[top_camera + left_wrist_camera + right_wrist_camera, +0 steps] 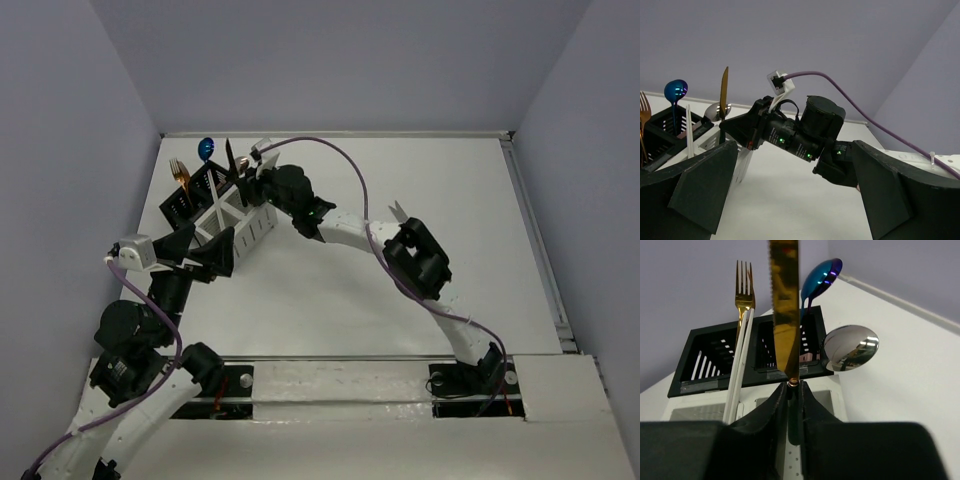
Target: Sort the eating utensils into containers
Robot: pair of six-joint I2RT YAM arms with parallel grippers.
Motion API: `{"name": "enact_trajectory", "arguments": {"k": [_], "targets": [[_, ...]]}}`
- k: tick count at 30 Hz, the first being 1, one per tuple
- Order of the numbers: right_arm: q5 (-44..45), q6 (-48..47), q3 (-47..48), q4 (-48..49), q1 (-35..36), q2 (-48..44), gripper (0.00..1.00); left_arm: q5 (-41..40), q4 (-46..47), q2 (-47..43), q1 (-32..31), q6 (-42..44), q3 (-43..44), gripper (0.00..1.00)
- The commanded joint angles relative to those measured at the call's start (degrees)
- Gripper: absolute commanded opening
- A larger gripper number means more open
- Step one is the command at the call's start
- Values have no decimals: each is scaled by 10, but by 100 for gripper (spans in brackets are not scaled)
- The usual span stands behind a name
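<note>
right hand (793,392) | fingers nipped on gold knife (785,305), upright over white caddy (255,225) | left hand (795,190) | fingers wide apart, empty

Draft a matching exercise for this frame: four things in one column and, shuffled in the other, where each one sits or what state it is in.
Column one:
1. knife
2. blue spoon
3. chopsticks
4. left gripper

Column two:
A. standing in the black caddy
B. open, holding nothing
C. pinched upright in the right gripper
D. standing in the white caddy

Pairs: 1-C, 2-A, 3-D, 4-B
</note>
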Motion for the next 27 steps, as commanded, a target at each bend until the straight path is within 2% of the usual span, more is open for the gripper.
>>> {"name": "enact_trajectory", "arguments": {"k": [1,2,3,6,8,13,16,18,21,22,23,26,27], "targets": [[6,-12,-10,49,5,-47,35,-7,27,3,-3,6,-3,99],[8,-13,-11,48,5,-47,47,-8,26,4,-3,6,-3,99],[9,-14,-13,50,5,-54,52,-9,26,4,-3,6,-3,99],[12,-16,-22,46,5,-70,65,-10,27,4,-3,6,-3,99],[8,-16,-22,36,5,-77,69,-10,27,4,-3,6,-3,99],[24,-8,-50,24,5,-119,69,-11,25,7,-3,7,-4,99],[30,6,-134,24,-2,-169,68,-12,25,5,-3,7,-4,99],[57,17,-226,1,-31,-238,63,-10,25,2,-3,6,-4,99],[52,63,-341,-99,-101,-333,57,-3,27,-1,-3,6,-4,99],[45,91,-363,-177,-123,-370,53,0,28,-1,-3,6,-4,99],[45,103,-383,-214,-166,-387,52,1,28,-1,-3,5,-3,99],[63,128,-453,-350,-232,-443,51,1,28,0,-3,6,-4,99],[71,130,-469,-375,-232,-455,51,1,29,0,-3,5,-3,99]]}}
